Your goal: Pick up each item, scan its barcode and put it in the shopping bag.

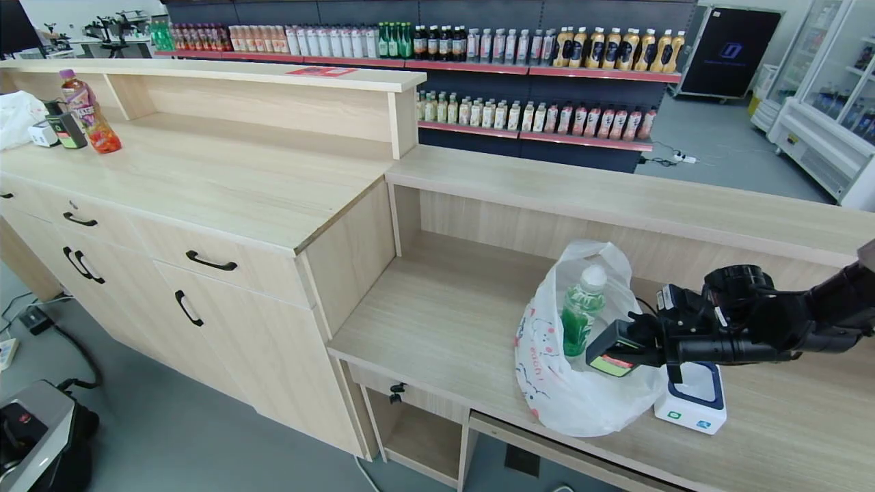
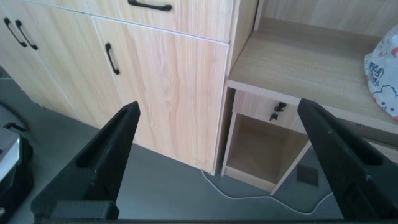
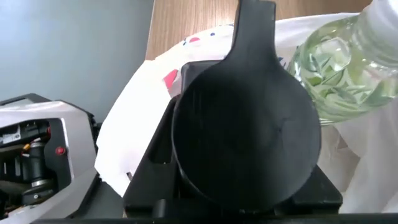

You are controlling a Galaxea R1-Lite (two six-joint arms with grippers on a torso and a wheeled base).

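Bagging looks partway done: a green bottle (image 1: pixel 581 311) stands inside the shopping bag (image 1: pixel 567 400) on the table (image 1: pixel 444 307), the right tool (image 1: pixel 637 343) pinches a dark box (image 1: pixel 610 357) at its mouth, the left tool (image 2: pixel 217 109) hangs spread, and a red bottle (image 1: pixel 89 113) and small boxes (image 1: pixel 65 130) wait well apart.

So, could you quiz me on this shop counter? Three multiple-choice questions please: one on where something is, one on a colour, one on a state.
1. Where is the green bottle?
A. On the upper counter
B. Inside the shopping bag
C. On the floor

2. What colour is that bottle's cap?
A. White
B. Red
C. Black

3. How is the left gripper?
A. Holding a bottle
B. Open and empty
C. Shut on a box

Answers: B, the bag's plastic rises around the standing bottle; A, the cap is plainly white; B, its fingers stand wide apart with nothing between them.
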